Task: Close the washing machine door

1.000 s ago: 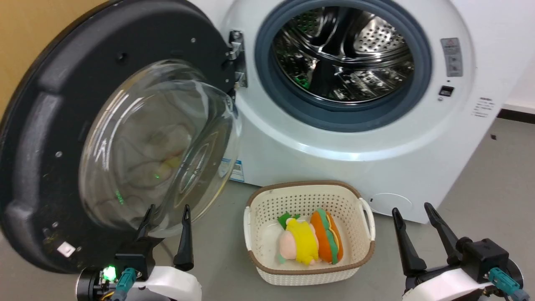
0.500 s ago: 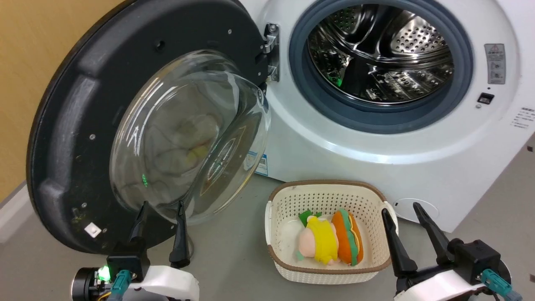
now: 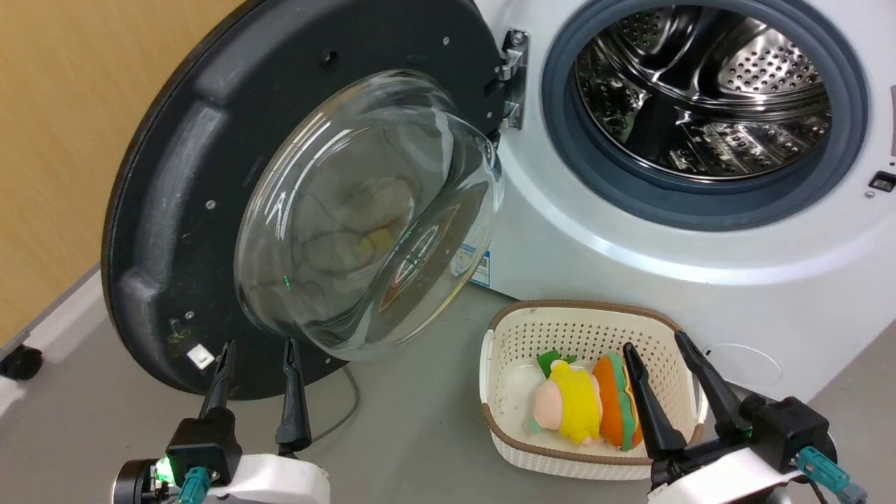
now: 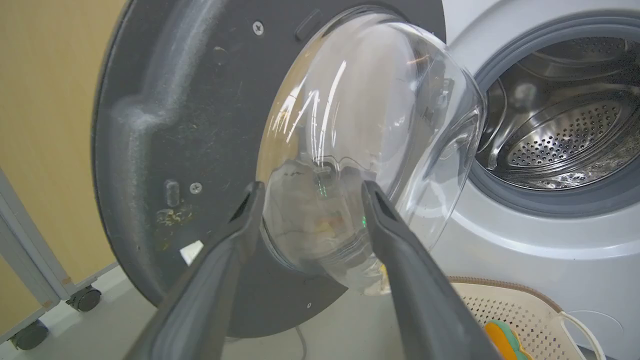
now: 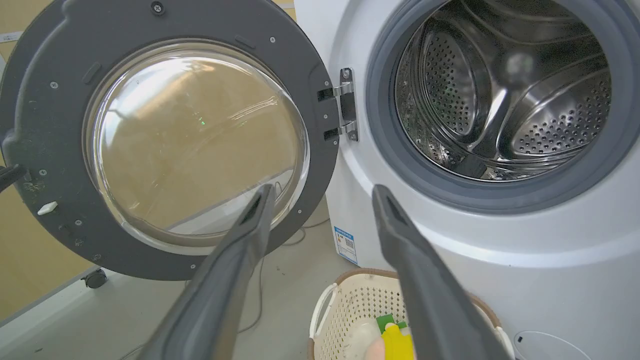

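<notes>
Grey floor (image 3: 420,448) lies under both grippers. The left gripper (image 3: 257,343) has its two fingers parted with nothing between them. Just ahead of its tips is the lower rim of the washing machine door (image 3: 175,210), which is swung wide open. The door's bulging glass window (image 3: 364,210) hangs ahead of and above the tips; I cannot tell whether anything touches.

The right gripper (image 3: 654,339) is likewise spread and empty. It is poised over the right side of a white perforated basket (image 3: 504,329), with plush toys (image 3: 577,409) lying just to the left of its fingers.

Farther ahead of the right gripper stands the washing machine (image 3: 630,280), its grey gasket (image 3: 560,147) ringing the bare steel drum (image 3: 707,91). A metal hinge (image 3: 514,77) joins door and machine, ahead of the gap between the two grippers. A yellow wall (image 3: 63,140) rises beyond and to the left of the left gripper.
</notes>
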Tool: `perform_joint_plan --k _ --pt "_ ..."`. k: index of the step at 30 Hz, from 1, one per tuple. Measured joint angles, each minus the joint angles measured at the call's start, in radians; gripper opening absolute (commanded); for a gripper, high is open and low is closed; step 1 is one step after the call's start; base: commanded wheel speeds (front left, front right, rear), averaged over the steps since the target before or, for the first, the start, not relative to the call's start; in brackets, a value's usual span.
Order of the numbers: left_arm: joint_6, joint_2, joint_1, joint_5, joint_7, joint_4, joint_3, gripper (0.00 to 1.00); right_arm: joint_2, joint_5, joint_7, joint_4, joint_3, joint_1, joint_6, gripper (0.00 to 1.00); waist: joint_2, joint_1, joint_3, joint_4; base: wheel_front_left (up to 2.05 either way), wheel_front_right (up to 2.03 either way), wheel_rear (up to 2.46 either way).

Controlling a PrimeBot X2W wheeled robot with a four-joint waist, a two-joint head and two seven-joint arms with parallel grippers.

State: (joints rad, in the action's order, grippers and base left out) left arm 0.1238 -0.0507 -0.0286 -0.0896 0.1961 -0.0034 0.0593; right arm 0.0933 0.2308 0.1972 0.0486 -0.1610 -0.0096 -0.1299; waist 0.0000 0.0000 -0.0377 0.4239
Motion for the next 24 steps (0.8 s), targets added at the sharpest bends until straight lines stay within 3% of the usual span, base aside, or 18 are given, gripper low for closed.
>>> perform_joint_plan --k 24 --pt "0.024 0.000 -0.003 -0.015 0.052 0.001 0.010 1.00 0.017 0.060 0.050 0.010 -0.034 -0.001 0.000 1.00 0.0000 0.0000 -0.018 0.104 0.00 0.00 0.00"
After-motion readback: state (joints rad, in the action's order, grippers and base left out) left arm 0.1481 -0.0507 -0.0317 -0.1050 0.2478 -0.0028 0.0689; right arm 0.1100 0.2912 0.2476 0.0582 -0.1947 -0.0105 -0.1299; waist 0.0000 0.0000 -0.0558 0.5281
